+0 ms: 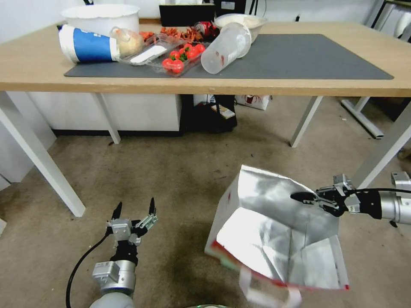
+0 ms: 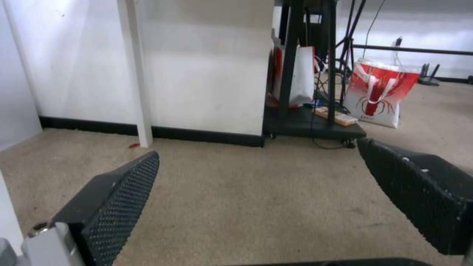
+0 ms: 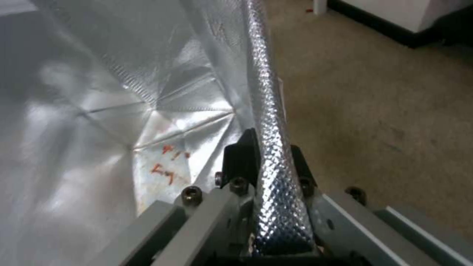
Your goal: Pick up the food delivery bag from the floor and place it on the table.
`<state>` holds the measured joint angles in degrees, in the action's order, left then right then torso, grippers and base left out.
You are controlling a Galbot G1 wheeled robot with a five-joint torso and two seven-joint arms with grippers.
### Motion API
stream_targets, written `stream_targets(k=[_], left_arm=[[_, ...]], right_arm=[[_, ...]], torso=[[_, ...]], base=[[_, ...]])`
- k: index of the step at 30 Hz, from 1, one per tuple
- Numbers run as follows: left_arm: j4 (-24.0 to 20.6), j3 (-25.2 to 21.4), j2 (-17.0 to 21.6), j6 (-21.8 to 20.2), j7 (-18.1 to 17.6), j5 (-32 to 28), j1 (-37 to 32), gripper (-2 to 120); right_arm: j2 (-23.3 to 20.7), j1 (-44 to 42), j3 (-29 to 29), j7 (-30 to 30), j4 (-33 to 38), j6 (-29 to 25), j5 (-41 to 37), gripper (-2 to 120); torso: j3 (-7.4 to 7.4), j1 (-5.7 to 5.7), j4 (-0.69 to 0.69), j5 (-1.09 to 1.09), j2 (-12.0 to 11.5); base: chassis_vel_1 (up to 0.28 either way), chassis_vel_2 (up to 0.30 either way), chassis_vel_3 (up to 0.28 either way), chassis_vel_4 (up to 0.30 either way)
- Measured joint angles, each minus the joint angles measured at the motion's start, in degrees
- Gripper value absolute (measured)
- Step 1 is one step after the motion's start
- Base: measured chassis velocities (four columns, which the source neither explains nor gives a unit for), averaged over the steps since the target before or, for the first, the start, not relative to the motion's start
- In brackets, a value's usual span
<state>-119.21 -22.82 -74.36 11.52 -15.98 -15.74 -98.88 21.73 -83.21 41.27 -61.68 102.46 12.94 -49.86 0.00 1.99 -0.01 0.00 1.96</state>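
The food delivery bag (image 1: 274, 231) is at the lower right above the floor (image 1: 171, 179), tilted, its foil-lined mouth open toward me and a white strap handle hanging at its near edge. Whether its base rests on the floor I cannot tell. My right gripper (image 1: 299, 197) reaches in from the right and is shut on the bag's far rim. In the right wrist view the crinkled foil rim (image 3: 271, 111) runs between the closed fingers of the right gripper (image 3: 268, 155). My left gripper (image 1: 134, 209) hovers open over bare floor left of the bag, the left gripper (image 2: 256, 184) holding nothing. The table (image 1: 299, 85) stands beyond.
On the table's left half lie a white bucket (image 1: 102, 17), a tipped blue-and-white tub (image 1: 87, 45), a tomato tray (image 1: 180, 57), a clear cup (image 1: 227, 47) and a bowl (image 1: 239, 21); a dark mat (image 1: 308, 55) covers the middle. White legs (image 1: 43, 167) (image 1: 385, 147) flank the floor. Another red-and-white bag (image 2: 377, 94) stands under the table.
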Motion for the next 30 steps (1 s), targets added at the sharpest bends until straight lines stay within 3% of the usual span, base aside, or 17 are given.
stream_targets(k=[30], left_arm=[[-1.3, -0.1, 0.1, -0.1, -1.0, -0.6, -0.3, 100]], right_arm=[[1.3, -0.1, -0.7, -1.9, 1.1, 1.1, -1.2, 0]], torso=[[0.00, 0.00, 0.00, 0.00, 0.0]], base=[[0.000, 0.000, 0.000, 0.000]])
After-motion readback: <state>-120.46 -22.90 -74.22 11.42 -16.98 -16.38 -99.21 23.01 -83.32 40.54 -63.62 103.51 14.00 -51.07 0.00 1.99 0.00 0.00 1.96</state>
